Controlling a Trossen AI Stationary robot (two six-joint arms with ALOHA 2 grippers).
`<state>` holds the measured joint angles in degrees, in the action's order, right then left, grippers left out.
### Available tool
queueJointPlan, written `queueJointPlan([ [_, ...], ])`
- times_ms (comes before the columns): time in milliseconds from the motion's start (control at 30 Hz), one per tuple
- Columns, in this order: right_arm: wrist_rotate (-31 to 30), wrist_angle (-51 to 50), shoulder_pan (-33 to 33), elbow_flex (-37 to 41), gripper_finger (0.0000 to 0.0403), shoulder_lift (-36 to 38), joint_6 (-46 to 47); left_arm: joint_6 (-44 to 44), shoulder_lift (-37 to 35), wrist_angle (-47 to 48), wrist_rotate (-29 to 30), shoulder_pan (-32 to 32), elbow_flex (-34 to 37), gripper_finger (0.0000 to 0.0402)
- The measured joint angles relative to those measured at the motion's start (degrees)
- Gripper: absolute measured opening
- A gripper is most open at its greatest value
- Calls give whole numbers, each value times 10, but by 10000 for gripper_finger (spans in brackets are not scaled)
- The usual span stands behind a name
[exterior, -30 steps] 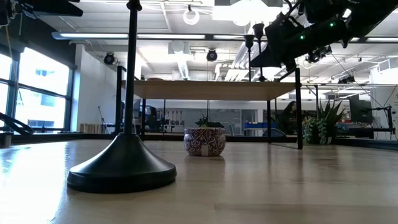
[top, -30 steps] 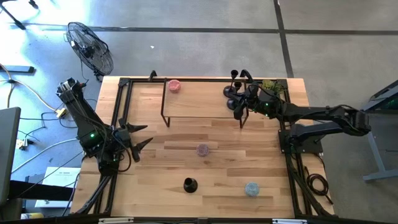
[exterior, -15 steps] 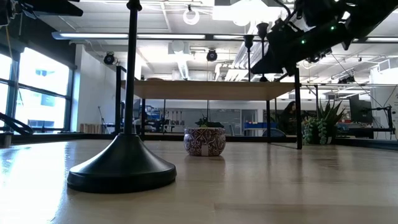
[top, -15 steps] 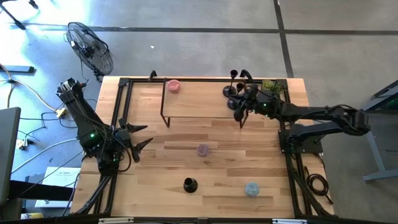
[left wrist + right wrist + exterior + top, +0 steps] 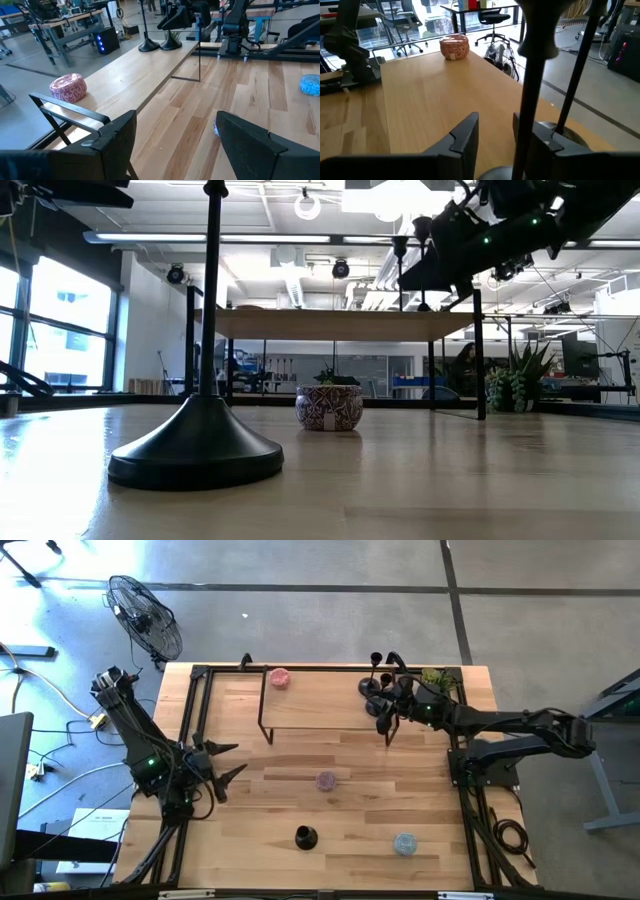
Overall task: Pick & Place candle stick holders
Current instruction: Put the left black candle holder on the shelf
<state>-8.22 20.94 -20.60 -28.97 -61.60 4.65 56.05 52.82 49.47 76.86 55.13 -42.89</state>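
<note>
On the raised shelf (image 5: 320,700) at the bench's far right, a candle stick holder (image 5: 535,75) stands between the slightly spread right tool (image 5: 495,132); it could be toppled into its neighbour (image 5: 577,75) if clipped

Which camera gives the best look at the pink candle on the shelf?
The left wrist view: the pink candle sits near and unblocked on the shelf. The right wrist view shows it farther off. The high view shows only its top. The low view doesn't show it.
</note>
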Motion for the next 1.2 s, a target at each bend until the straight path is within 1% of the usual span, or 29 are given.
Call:
queueJointPlan([
  [333, 0, 1, 0, 0, 175, 0, 16, 0, 0, 0, 0, 0, 0, 269],
  [467, -2, 6, 0, 0, 190, 0, 15, 0, 0, -1, 0, 0, 0, 269],
  [667, -8, 40, 0, -1, 193, 0, -2, 0, 0, -1, 0, 0, 0, 269],
  [833, 2, 75, 0, -1, 193, 1, -6, 10, 0, -1, 0, 0, 0, 269],
  [1200, 2, 103, 0, -1, 193, 1, -35, 11, 0, -1, 0, 0, 0, 269],
])
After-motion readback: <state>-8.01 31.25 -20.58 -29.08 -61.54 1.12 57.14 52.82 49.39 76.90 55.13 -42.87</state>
